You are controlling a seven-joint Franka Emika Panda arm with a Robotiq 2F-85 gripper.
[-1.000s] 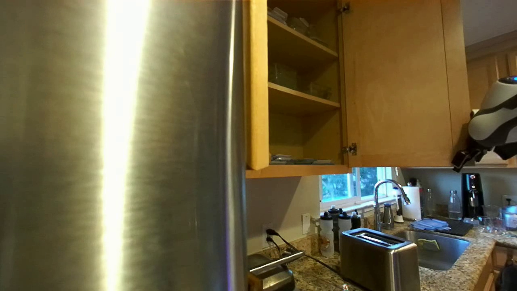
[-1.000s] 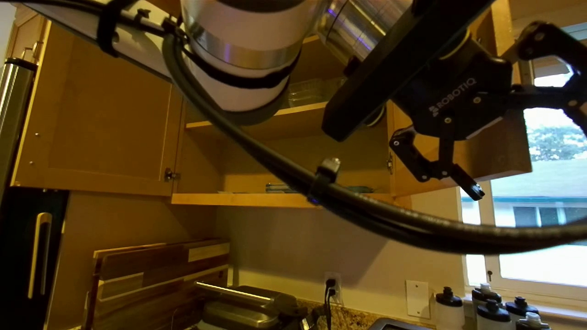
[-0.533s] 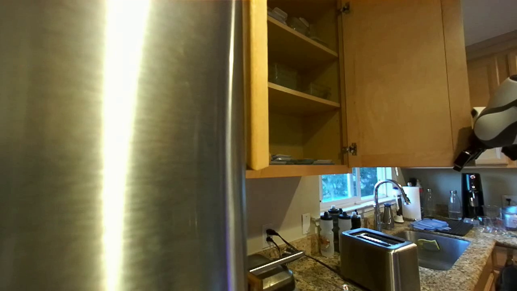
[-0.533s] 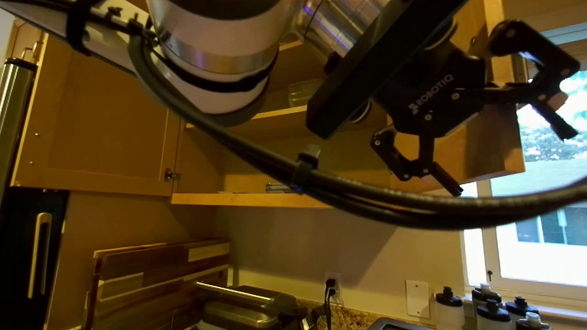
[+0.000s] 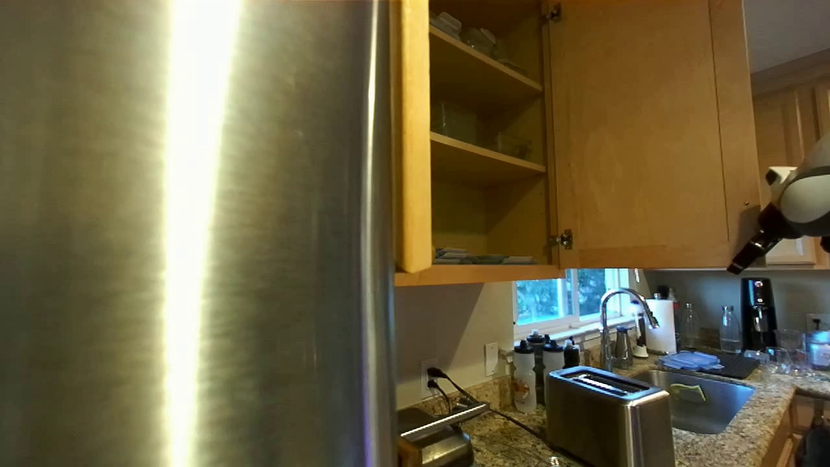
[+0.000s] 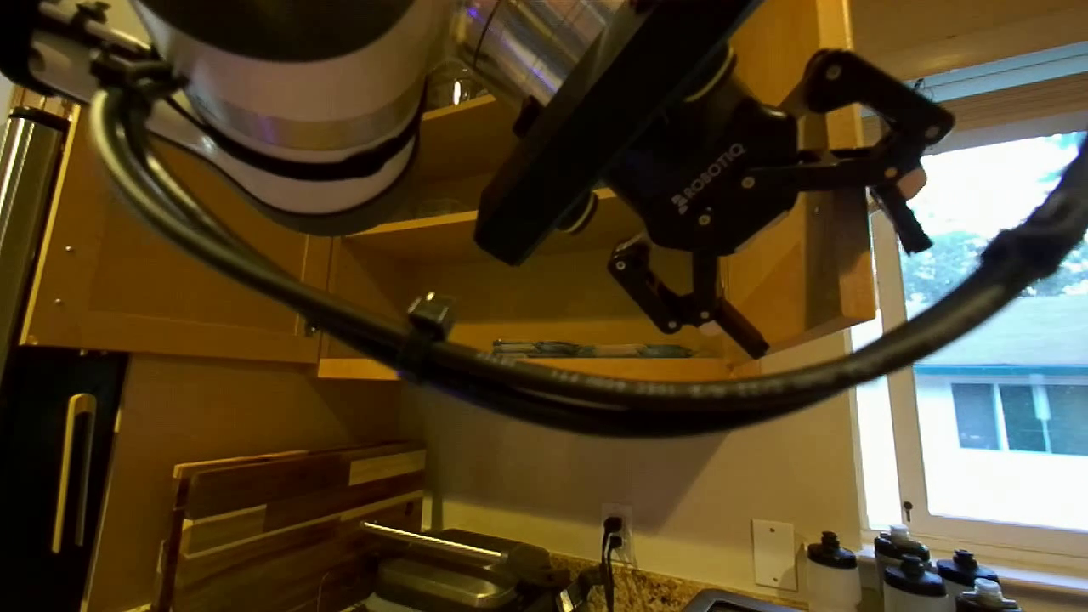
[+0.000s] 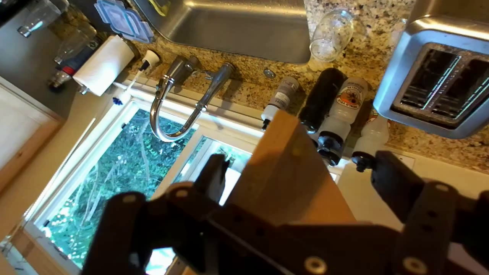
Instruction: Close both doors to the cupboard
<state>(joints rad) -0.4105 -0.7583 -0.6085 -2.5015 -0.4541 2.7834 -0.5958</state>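
The cupboard (image 5: pixel 486 275) stands open in both exterior views, its lower rail (image 6: pixel 350 368) and shelves showing. One honey-wood door (image 6: pixel 191 272) is swung open on the fridge side; in an exterior view it shows nearly edge-on (image 5: pixel 415 136). The window-side door (image 5: pixel 639 136) is also open, sticking out from the cupboard (image 6: pixel 833 272). My gripper (image 6: pixel 837 296) is open at that door's lower outer corner. In the wrist view the door's corner (image 7: pixel 280 164) lies between the spread fingers (image 7: pixel 301 158), with a gap on each side. The door handles are hidden.
A steel fridge (image 5: pixel 292 227) stands close beside the cupboard. Below are a toaster (image 5: pixel 609 415), a grill (image 6: pixel 450 569), bottles (image 6: pixel 914 586), a faucet (image 5: pixel 606 324) and a sink (image 5: pixel 720 402). A thick cable (image 6: pixel 646 399) hangs from the arm. A window (image 6: pixel 1011 399) lies beyond the door.
The gripper and arm have moved toward the cupboard's fridge side, leftward in an exterior view. The window-side door has swung the same way, somewhat inward. The fridge-side door has not moved.
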